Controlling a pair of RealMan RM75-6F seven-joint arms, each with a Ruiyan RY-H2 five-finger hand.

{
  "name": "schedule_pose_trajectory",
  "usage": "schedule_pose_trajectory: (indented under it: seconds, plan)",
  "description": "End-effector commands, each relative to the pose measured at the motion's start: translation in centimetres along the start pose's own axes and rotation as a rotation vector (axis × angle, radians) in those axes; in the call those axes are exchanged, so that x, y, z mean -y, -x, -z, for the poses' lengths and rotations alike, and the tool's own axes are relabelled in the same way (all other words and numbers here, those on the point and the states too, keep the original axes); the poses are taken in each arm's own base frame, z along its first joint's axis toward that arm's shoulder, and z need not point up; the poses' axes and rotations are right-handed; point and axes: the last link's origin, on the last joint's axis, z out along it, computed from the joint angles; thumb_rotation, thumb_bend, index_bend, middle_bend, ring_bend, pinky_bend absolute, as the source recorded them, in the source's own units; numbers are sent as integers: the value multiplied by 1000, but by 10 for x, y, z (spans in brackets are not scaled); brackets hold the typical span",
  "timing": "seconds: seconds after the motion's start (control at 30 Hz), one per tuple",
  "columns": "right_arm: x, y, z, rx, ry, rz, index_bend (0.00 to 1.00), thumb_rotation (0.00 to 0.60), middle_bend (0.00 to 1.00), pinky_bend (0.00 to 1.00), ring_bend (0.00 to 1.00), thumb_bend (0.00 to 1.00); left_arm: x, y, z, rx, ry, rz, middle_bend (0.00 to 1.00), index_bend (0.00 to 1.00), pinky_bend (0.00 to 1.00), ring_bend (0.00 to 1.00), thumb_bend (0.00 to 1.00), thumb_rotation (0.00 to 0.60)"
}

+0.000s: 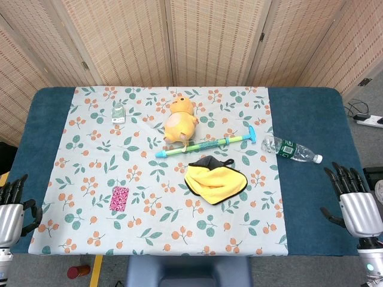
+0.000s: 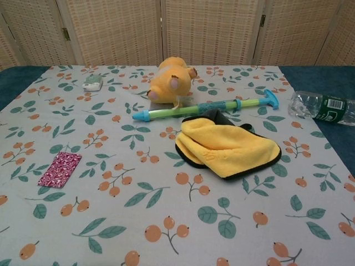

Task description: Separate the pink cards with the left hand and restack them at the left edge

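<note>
The pink cards lie stacked flat on the near-left cloth, well right of the left hand, which waits released. Thin and flush, they may slide instead of separating.

A yellow plush toy lies just behind the water squirter; yellow cloth in front, bottle right (a small packet, perhaps, far left).

Silver-backed, black-fingered robot hand
</note>
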Motion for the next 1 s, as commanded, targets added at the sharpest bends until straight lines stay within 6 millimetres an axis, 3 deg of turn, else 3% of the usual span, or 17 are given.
schedule_pose_trajectory:
  seconds: [0.03, 0.53, 1.0]
  plan:
    - [0, 0, 0, 6, 0, -6, 0, 600, 0, 0, 0, 231, 0, 1, 0, 1, 0, 1, 0, 20, 0, 0, 288, 600]
    - [-4, 0, 0, 2, 15, 1, 0, 600, 0, 0, 0, 232, -7, 4, -6, 13, 47, 36, 0, 49, 0, 0, 272, 600]
    - [-5, -5, -1, -2, 15, 4, 0, 600, 0, 0, 0, 231, -63, 14, -47, 144, 310, 80, 0, 207, 0, 0, 234, 600]
